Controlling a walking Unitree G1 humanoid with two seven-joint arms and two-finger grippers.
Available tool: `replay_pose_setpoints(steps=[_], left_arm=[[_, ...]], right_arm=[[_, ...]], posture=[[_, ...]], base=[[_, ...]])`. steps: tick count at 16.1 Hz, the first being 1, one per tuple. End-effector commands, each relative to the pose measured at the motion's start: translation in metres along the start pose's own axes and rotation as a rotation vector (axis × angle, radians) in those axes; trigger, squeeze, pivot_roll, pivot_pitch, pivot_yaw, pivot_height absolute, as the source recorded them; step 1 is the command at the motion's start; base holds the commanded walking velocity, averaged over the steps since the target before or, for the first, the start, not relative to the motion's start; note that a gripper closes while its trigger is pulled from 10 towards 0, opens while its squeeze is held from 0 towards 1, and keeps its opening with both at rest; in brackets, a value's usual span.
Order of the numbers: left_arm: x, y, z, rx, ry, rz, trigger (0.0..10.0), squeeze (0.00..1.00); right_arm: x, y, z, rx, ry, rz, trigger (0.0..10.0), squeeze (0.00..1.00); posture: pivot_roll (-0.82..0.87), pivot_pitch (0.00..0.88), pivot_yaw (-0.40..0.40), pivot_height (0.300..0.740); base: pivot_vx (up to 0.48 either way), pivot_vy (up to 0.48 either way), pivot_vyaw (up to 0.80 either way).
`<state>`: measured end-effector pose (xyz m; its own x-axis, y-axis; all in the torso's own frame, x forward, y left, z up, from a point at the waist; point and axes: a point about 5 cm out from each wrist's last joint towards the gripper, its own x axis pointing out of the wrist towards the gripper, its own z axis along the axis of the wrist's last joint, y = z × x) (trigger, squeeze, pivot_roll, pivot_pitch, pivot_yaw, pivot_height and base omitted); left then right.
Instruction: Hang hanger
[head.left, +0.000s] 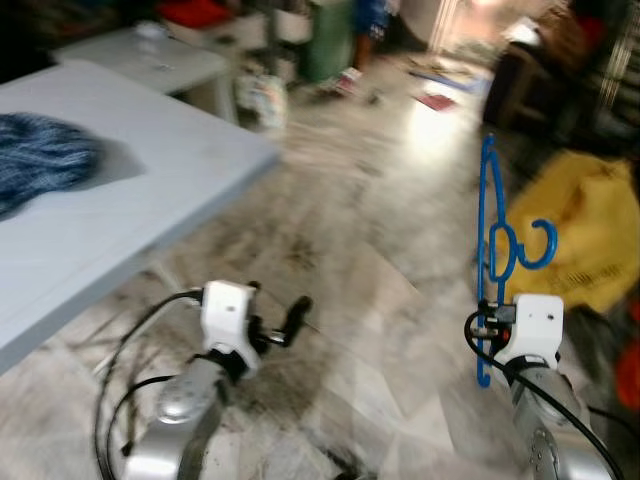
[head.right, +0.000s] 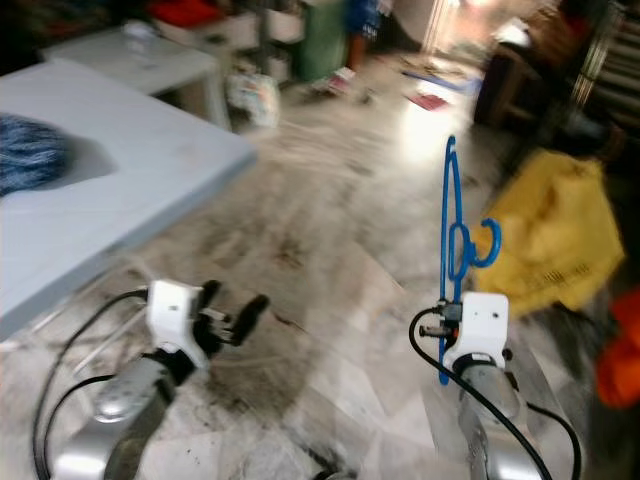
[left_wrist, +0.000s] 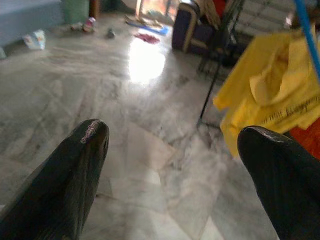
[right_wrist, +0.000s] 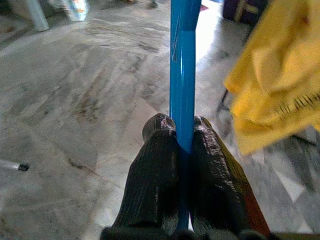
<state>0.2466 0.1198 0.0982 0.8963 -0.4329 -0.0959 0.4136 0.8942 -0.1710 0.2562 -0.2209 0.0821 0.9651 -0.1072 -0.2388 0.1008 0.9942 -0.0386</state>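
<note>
A blue plastic hanger (head.left: 489, 235) stands upright in my right gripper (head.left: 483, 318), its hook (head.left: 540, 245) curling toward the right. In the right wrist view the two black fingers (right_wrist: 160, 175) are shut tight on the hanger's blue bar (right_wrist: 182, 75). My left gripper (head.left: 290, 322) is held low over the marble floor, open, with nothing between its fingers (left_wrist: 75, 170). A yellow garment (head.left: 585, 235) hangs on a dark rack at the right, just beyond the hanger.
A pale blue table (head.left: 120, 210) with a blue knitted item (head.left: 40, 155) fills the left. A smaller table (head.left: 150, 55) and clutter stand at the back. A dark sofa (left_wrist: 192, 30) sits at the far right. Something red-orange (head.right: 620, 360) lies at the right edge.
</note>
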Motion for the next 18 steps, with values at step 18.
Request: replay_pose_setpoints(steps=[18], left_arm=[[0.0026, -0.0123, 0.0004, -0.040, 0.029, -0.104, 10.0, 0.00]], right_arm=[[-0.0008, -0.0105, -0.0064, -0.032, 0.095, -0.113, 10.0, 0.00]], posture=[[-0.05, 0.069, -0.019, 0.740]], base=[[0.166, 0.092, -0.49]])
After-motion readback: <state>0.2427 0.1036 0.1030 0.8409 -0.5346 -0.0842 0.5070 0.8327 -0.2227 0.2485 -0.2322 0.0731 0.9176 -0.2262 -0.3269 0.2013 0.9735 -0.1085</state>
